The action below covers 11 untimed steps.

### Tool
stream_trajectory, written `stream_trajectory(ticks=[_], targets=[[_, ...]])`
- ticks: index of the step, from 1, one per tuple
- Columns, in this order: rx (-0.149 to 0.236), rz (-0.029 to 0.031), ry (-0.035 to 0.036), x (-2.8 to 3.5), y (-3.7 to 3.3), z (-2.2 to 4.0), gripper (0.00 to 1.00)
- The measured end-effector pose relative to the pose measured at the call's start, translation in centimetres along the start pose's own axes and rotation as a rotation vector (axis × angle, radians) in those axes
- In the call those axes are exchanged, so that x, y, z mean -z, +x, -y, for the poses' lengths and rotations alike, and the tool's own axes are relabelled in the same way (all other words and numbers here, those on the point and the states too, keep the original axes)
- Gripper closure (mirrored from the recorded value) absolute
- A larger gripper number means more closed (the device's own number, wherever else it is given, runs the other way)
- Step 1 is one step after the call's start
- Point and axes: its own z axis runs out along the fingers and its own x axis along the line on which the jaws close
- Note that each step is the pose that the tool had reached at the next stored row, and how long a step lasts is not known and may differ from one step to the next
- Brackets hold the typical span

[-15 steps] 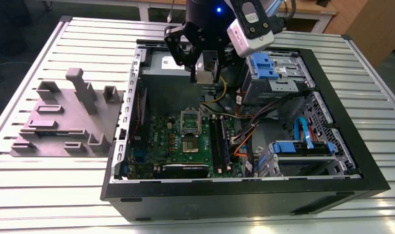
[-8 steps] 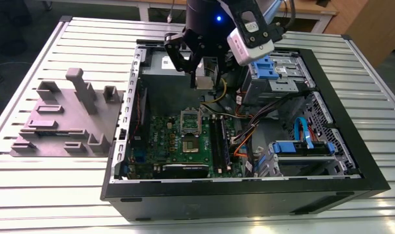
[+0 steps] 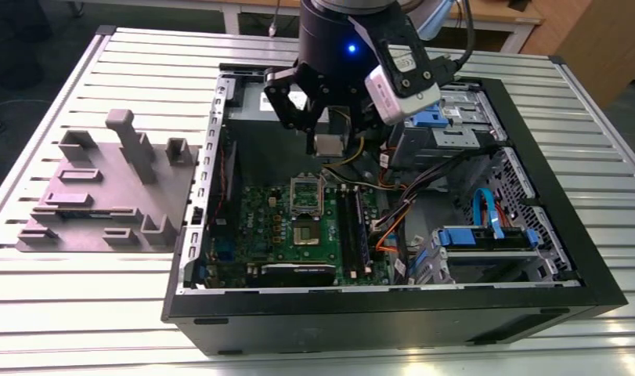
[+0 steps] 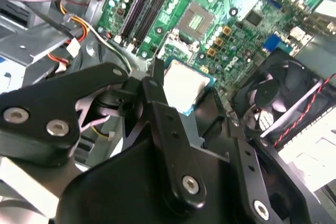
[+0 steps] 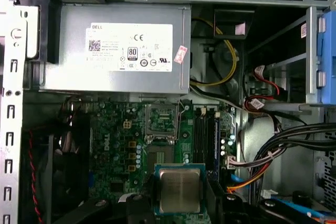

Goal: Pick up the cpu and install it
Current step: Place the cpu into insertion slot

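We see the cpu (image 5: 180, 190) pinched in the gripper (image 3: 326, 146), shiny top up. It's held in the air over the mobo (image 3: 263, 227) & touches nothing else. In both wrist views the black fingers (image 4: 157, 98) press on two opposite edges of the cpu, so the gripper is closed on it.

The socket (image 5: 160, 155) sits bare on the mobo w/ its metal frame (image 5: 161, 120) swung open just beside it; the cpu isn't in it yet. In the exterior view the cpu hangs well above the mobo, nearer the PSU (image 5: 115, 51) end than the socket is.

RAM slots (image 5: 205, 135) run alongside the socket, w/ black cables (image 5: 283, 140) past them. In the second wrist view a black fan (image 4: 278, 95) w/ a red-black wire sits by the mobo edge.

All this is inside an open PC case (image 3: 401, 313) lying flat on a slatted metal table (image 3: 88, 313). A blue drive caddy (image 3: 486, 235) sits in the case toward the exterior view's right. A grey block fixture (image 3: 103, 196) stands on the table at the exterior view's left, well apart from the gripper.
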Motion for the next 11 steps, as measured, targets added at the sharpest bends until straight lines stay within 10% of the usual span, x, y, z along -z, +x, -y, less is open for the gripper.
stream_trajectory(ticks=[11], targets=[[0.0,-0.0003,0.0133,-0.07,0.04,1.02,0.53]])
